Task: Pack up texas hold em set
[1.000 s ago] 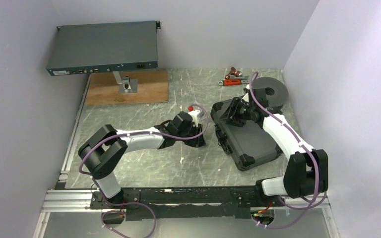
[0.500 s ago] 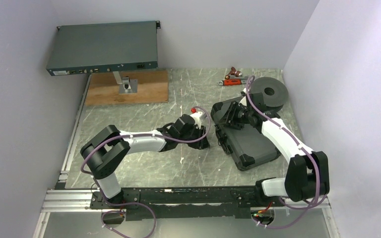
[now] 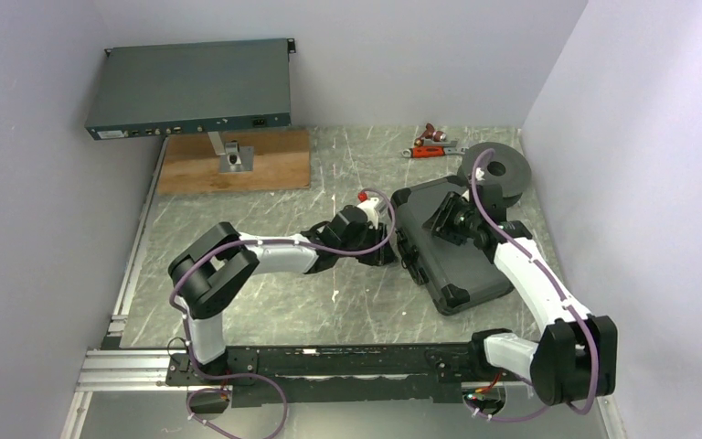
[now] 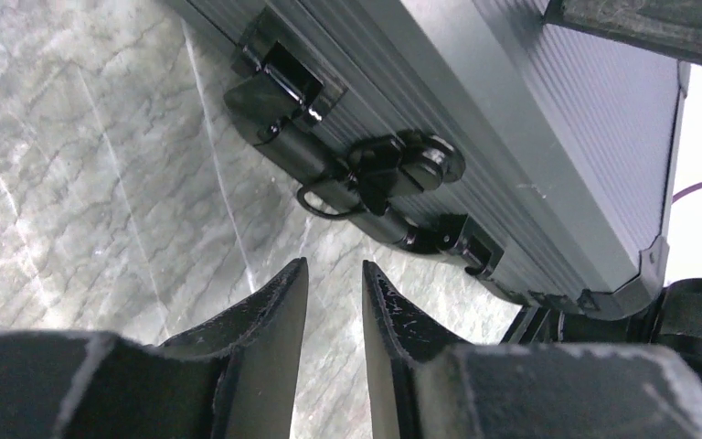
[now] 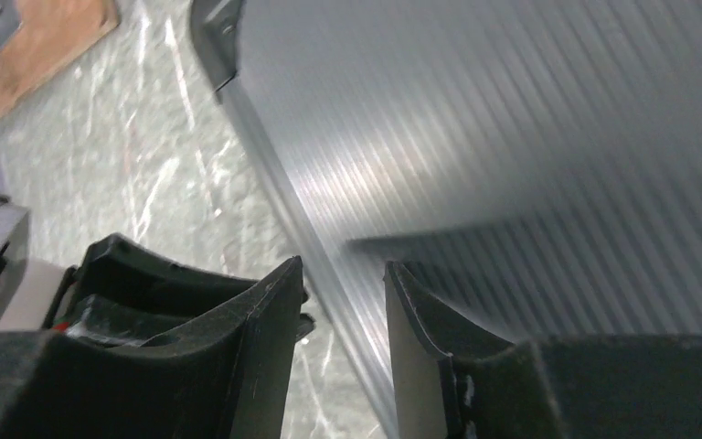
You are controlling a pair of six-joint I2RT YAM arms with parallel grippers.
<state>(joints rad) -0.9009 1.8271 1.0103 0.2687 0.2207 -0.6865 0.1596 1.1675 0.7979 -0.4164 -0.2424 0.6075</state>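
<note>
I have the black ribbed case (image 3: 462, 261) lying flat on the marble worktop (image 3: 265, 302), right of centre, with its lid down. The black spool (image 3: 501, 169) sits just past its far corner.

My left hand (image 4: 334, 270) is low on the worktop beside the case's front edge. Its fingers (image 4: 274, 311) stand a narrow gap apart with nothing between them, and they point at the carry handle (image 4: 306, 151) and the latch (image 4: 283, 78) without touching either. I cannot tell whether the latches are fastened.

My right hand (image 5: 343, 274) is over the lid near its left rim, released, its fingers parted with the ribbed surface, the case's rim and the marble beyond showing through the gap.

Far left at the back, the grey-blue rack unit (image 3: 192, 87) stands over a wooden board (image 3: 233, 163).
</note>
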